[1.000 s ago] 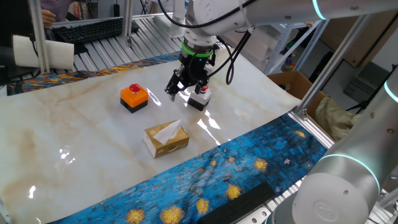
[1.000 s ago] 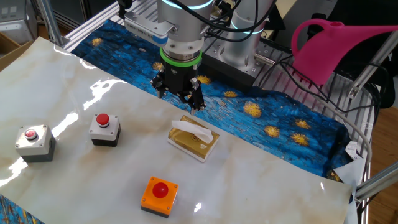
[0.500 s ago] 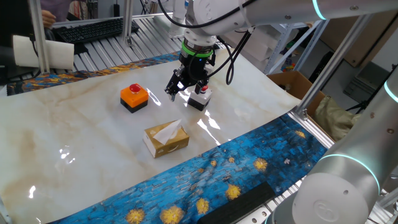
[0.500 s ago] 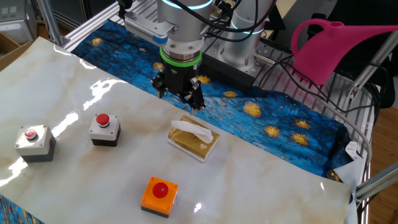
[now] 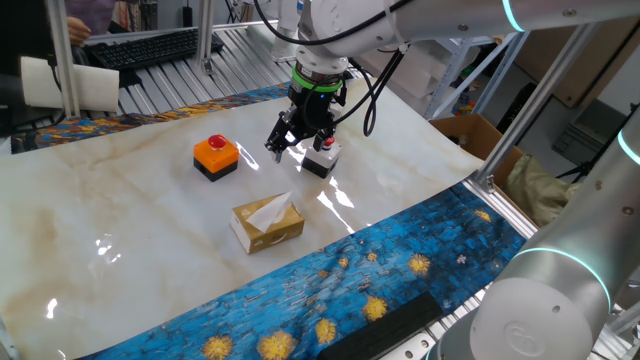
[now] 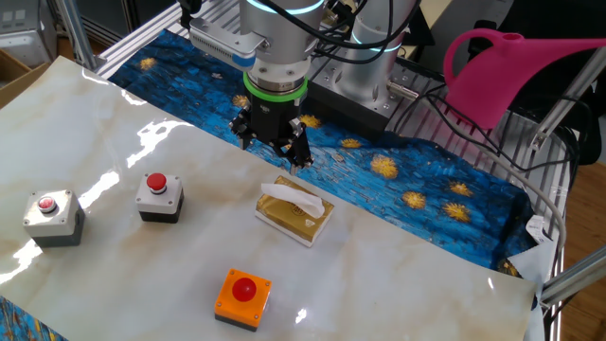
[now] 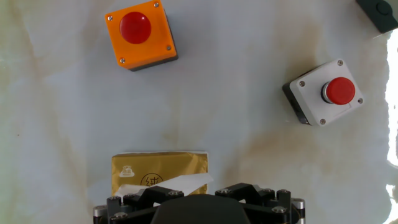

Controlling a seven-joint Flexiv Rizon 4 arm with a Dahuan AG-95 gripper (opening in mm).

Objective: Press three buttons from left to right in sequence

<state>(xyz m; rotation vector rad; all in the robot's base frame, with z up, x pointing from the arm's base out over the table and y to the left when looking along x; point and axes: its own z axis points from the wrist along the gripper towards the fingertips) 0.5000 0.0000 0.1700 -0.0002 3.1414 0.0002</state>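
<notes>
The orange-topped button (image 5: 215, 152) stands on the marble table (image 5: 120, 210), left of a grey-white button (image 5: 322, 157) that is partly behind my gripper (image 5: 298, 143). From the other side, the orange button (image 6: 242, 296) is nearest, and the two grey-white buttons (image 6: 159, 194) (image 6: 52, 213) stand to the left. My gripper (image 6: 273, 147) hangs open and empty above the table, beside the tissue box, touching no button. The hand view shows the orange button (image 7: 140, 34), one grey-white button (image 7: 324, 93) and a corner of the third button (image 7: 378, 12).
A tan tissue box (image 5: 267, 222) lies under the hand, near the front of the table, seen also as the tissue box (image 7: 159, 174). A blue patterned cloth (image 5: 350, 280) borders the table. A pink watering can (image 6: 511, 66) and a keyboard (image 5: 150, 45) lie off the table.
</notes>
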